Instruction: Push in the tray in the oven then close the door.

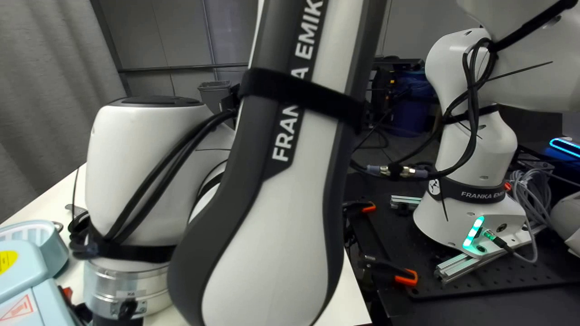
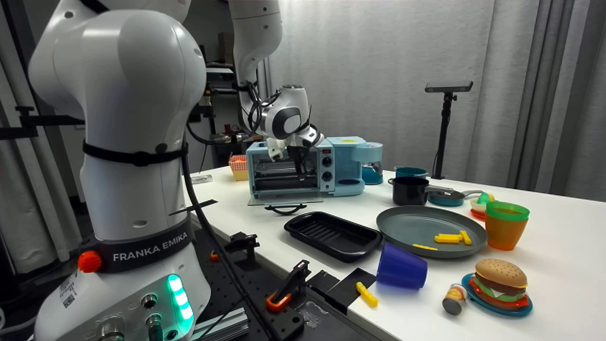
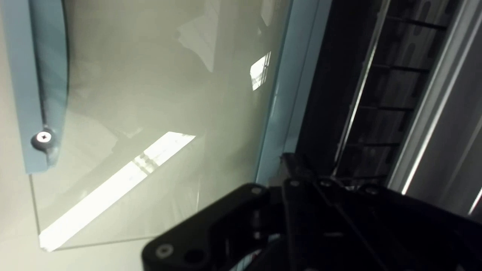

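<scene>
Claw (image 2: 301, 174) (one) — one lowered door (image 3: 162, 113)

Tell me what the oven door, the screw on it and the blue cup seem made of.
Oven door: probably a glossy glass pane, see-through with sharp, bright reflections. Screw: likely shiny metal, going by its silvery head. Blue cup: perhaps plastic, smooth, judging by its even colour, though that stays uncertain.

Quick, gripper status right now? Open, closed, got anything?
Gripper: closed, with nothing visible in its grip.
</scene>
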Robot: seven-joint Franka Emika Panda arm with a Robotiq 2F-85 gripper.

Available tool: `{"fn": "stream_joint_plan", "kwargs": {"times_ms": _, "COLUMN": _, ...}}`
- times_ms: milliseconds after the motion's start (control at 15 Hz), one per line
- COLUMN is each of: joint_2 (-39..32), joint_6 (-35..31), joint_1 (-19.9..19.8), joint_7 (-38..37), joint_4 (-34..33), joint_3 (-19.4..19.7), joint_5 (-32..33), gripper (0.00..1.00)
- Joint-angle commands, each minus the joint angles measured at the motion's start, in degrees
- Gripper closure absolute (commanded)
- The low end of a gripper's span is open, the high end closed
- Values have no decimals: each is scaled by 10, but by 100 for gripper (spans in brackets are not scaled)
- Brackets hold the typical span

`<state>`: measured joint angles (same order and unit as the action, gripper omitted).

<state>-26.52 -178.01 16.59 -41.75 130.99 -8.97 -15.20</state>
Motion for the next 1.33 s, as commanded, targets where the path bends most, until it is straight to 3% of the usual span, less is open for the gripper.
{"fn": "stream_joint_plan", "kwargs": {"times_ms": 0, "joint_2": -4, "joint_6": -15, "joint_1": -4, "joint_7": 18, "joint_4": -8, "joint_3": -4, "joint_5": -21, "gripper": 100}}
{"fn": "stream_joint_plan", "kwargs": {"times_ms": 267, "joint_2": 5, "joint_6": -18, "joint_1": -4, "joint_7": 19, "joint_4": -3, "joint_3": 3, "joint_5": -19, "gripper": 100}}
{"fn": "stream_joint_plan", "kwargs": {"times_ms": 800, "joint_2": -3, "joint_6": -56, "joint_1": -27, "joint_7": 38, "joint_4": -4, "joint_3": -18, "joint_5": -25, "gripper": 100}}
{"fn": "stream_joint_plan", "kwargs": {"times_ms": 1267, "joint_2": -14, "joint_6": -95, "joint_1": -68, "joint_7": 59, "joint_4": -7, "joint_3": -63, "joint_5": -35, "gripper": 100}}
